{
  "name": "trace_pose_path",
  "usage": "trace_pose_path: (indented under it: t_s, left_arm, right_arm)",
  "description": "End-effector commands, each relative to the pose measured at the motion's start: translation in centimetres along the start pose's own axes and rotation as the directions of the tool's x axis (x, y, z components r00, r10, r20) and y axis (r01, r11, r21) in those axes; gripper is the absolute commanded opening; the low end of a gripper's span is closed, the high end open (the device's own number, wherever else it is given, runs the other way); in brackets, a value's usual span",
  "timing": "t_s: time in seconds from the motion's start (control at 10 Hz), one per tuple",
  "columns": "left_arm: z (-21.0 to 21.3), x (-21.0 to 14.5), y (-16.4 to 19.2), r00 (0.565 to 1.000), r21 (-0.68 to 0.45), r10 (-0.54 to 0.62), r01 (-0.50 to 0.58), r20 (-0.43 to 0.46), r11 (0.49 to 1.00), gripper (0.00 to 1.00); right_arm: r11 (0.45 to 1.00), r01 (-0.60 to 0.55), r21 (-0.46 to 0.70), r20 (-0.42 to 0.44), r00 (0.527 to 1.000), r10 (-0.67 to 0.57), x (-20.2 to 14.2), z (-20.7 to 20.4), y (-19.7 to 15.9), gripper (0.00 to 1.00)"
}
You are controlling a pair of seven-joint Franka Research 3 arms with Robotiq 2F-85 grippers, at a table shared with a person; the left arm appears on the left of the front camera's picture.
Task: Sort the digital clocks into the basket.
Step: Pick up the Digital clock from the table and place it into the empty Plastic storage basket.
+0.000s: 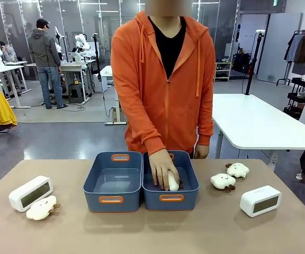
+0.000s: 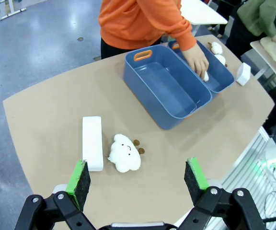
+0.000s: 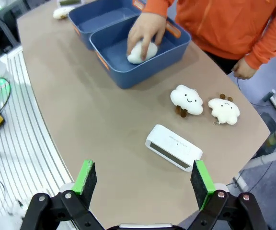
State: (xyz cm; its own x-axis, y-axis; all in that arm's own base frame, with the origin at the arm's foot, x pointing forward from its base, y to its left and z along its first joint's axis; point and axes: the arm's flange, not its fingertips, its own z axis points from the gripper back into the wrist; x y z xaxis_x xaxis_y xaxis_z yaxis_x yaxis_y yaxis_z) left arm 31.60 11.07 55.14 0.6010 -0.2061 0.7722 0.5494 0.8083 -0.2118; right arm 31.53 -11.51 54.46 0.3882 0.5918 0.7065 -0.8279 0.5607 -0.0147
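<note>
Quick count, folks. Digital clocks: two, the left clock (image 1: 30,193) and the right clock (image 1: 260,200). Blue baskets: two, the left basket (image 1: 113,180) and the right basket (image 1: 152,202). Little white plush toys: four total. That's the left plush (image 1: 41,208), the near right plush (image 1: 223,181), the far right plush (image 1: 238,170), plus the fourth plush (image 1: 173,182) under the person's hand (image 1: 162,166) in the right basket. Tools: two, the left tool (image 2: 137,167) and the right tool (image 3: 143,167). One bench (image 1: 152,233).
</note>
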Motion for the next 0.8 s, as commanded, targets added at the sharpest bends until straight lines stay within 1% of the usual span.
trace_pose_path:
  t_s: [0.0, 0.1, 0.2, 0.3, 0.5, 0.6, 0.7]
  left_arm:
    - [-0.1, 0.0, 0.0, 1.000, -0.013, -0.003, 0.003, 0.001, 1.000, 1.00]
    - [-0.1, 0.0, 0.0, 1.000, -0.013, -0.003, 0.003, 0.001, 1.000, 1.00]
    - [-0.1, 0.0, 0.0, 1.000, -0.013, -0.003, 0.003, 0.001, 1.000, 1.00]
    - [-0.1, 0.0, 0.0, 1.000, -0.013, -0.003, 0.003, 0.001, 1.000, 1.00]
    - [-0.1, 0.0, 0.0, 1.000, -0.013, -0.003, 0.003, 0.001, 1.000, 1.00]
    - [-0.1, 0.0, 0.0, 1.000, -0.013, -0.003, 0.003, 0.001, 1.000, 1.00]
    - [-0.1, 0.0, 0.0, 1.000, -0.013, -0.003, 0.003, 0.001, 1.000, 1.00]
  right_arm:
    - [0.945, -0.298, 0.133, -0.150, 0.937, 0.316, 1.4, 0.3, -0.8, 1.00]
    - [0.879, -0.431, 0.203, -0.265, 0.840, 0.473, 2.4, -1.1, -1.9, 1.00]
    - [0.792, -0.525, 0.311, -0.281, 0.746, 0.604, 3.4, -3.4, -2.6, 1.00]
    - [0.721, -0.582, 0.376, -0.321, 0.649, 0.690, 3.8, -5.9, -2.8, 1.00]
    - [0.674, -0.595, 0.438, -0.287, 0.618, 0.732, 4.2, -10.8, -2.6, 1.00]
    - [0.679, -0.568, 0.465, -0.321, 0.607, 0.727, 3.7, -13.1, -2.8, 1.00]
    - [0.681, -0.558, 0.475, -0.338, 0.598, 0.726, 3.4, -14.6, -3.1, 1.00]
